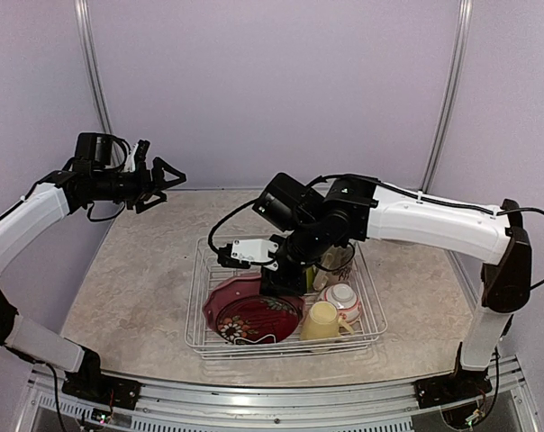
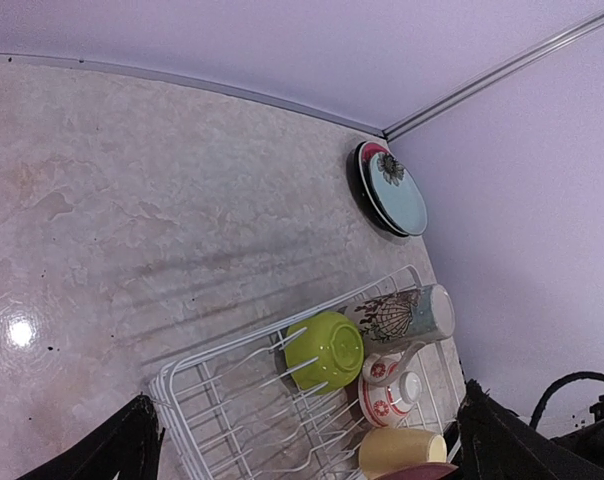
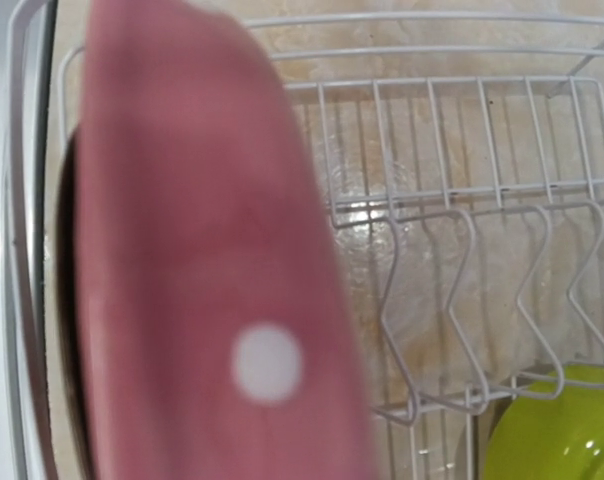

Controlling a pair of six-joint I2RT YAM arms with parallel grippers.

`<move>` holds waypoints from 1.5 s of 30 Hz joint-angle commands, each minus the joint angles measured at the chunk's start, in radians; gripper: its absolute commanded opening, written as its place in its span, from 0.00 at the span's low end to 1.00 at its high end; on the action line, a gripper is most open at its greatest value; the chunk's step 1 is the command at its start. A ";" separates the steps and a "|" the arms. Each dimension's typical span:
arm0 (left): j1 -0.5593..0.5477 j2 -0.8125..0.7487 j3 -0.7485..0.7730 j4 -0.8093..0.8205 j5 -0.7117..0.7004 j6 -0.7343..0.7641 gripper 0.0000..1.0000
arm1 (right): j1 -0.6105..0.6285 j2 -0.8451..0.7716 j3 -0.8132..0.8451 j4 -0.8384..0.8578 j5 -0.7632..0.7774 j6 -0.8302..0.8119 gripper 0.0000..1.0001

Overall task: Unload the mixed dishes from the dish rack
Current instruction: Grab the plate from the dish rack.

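Pink dotted plate (image 3: 212, 280), on edge in the dish rack (image 1: 194, 310), fills the wrist view's left. Right gripper (image 1: 273, 284) sits at its rim (fingers hidden, grip unclear). Left gripper (image 1: 164, 184), upper left, spread wide. Probably stiff, glossy, breakable: pinch the rim.

A lime-green bowl (image 2: 325, 350) and a printed mug (image 2: 407, 315) lie in the white wire rack (image 2: 167, 385).

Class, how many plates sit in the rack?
2: the pink plate, near-left, and the red plate just in front of it. The right arm may hide more.
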 commanded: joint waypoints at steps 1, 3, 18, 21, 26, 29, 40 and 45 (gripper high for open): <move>-0.002 0.008 0.026 0.000 0.012 0.003 0.99 | 0.021 -0.022 0.047 0.161 0.071 -0.015 0.00; -0.002 0.008 0.026 -0.002 0.011 0.005 0.99 | 0.030 -0.022 0.066 0.160 0.108 -0.025 0.00; -0.003 0.005 0.026 -0.002 0.016 0.003 0.99 | 0.089 -0.091 0.058 0.205 0.293 -0.046 0.00; -0.002 0.005 0.028 -0.002 0.016 0.003 0.99 | 0.106 -0.109 0.058 0.223 0.303 -0.047 0.00; -0.002 0.007 0.028 0.000 0.020 0.002 0.99 | 0.109 -0.123 0.056 0.230 0.339 -0.035 0.00; -0.002 0.009 0.028 0.000 0.020 0.002 0.99 | 0.110 -0.145 0.054 0.256 0.333 -0.028 0.00; -0.003 0.008 0.028 0.001 0.022 0.000 0.99 | 0.107 -0.122 0.060 0.335 0.353 -0.018 0.00; -0.003 0.005 0.029 -0.003 0.021 0.002 0.99 | 0.096 -0.142 0.051 0.382 0.372 0.011 0.00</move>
